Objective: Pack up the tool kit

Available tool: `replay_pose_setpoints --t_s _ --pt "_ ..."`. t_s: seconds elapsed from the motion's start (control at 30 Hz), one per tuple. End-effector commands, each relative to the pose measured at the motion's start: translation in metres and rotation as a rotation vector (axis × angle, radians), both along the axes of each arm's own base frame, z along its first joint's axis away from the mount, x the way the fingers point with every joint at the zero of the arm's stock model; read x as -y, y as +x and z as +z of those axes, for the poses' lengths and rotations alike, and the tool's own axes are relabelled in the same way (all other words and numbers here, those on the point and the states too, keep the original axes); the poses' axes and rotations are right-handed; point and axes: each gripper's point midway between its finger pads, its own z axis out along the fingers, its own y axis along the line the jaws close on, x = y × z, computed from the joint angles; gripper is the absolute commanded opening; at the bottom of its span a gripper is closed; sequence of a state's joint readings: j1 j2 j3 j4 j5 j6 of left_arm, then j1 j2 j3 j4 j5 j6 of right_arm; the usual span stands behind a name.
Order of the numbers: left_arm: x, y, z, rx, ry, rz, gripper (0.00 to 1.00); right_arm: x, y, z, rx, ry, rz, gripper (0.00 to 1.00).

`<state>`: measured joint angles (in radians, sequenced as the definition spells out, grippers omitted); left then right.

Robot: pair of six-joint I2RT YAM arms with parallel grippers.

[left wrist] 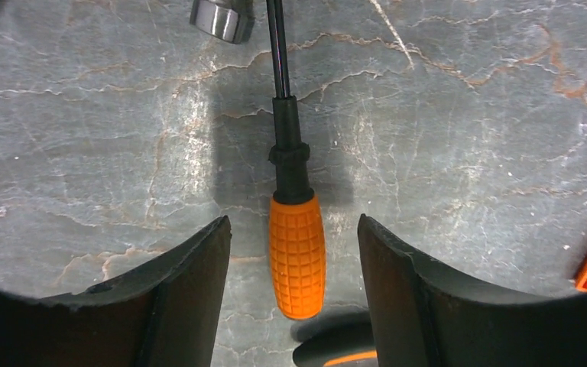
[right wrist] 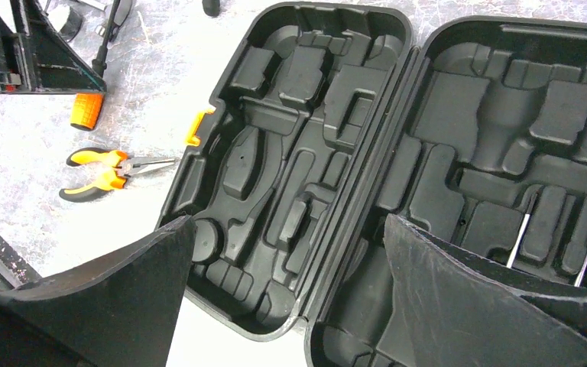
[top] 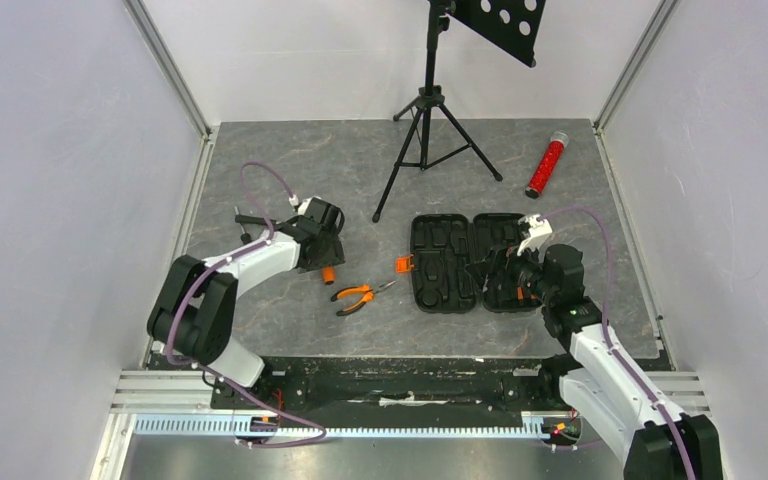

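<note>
Left wrist view: straddling the orange-handled tool (left wrist: 296, 260), left gripper (left wrist: 293, 220) spread, no contact. Hovering over the open case (right wrist: 275, 115), right gripper (right wrist: 290, 218) spread wide; pliers (right wrist: 103, 172) alongside.

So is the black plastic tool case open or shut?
Open. The black plastic clamshell case lies spread flat, both moulded halves facing up.

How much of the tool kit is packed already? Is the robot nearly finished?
Not nearly. Done: the case lies open, and two thin metal shafts seem to sit in slots of one half. In hand: the left fingers are open on either side of an orange-handled tool, not gripping it yet. Left: that tool, the pliers and other tools on the table, and shutting the case.
</note>
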<state>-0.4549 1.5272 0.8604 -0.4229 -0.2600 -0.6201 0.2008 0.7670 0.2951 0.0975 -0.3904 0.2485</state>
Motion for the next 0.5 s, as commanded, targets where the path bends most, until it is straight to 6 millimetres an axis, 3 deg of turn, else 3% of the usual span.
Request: replay_pose_setpoints --t_s 0.0,0.13,0.27,0.47 --pt "0.005 0.012 -0.008 0.023 -0.033 0.05 0.66 -0.003 0.006 0.008 0.039 0.017 -0.002 0.96" --pt "0.01 0.009 -0.012 0.003 -0.057 0.036 0.52 -0.004 0.005 0.005 0.027 0.025 -0.001 0.96" --pt "0.012 0.01 -0.004 0.021 -0.069 0.014 0.28 -0.007 0.004 0.008 0.02 0.048 0.01 0.96" --pt "0.031 0.011 0.04 0.116 -0.177 -0.07 0.07 -0.008 0.004 0.011 0.021 0.066 0.004 0.95"
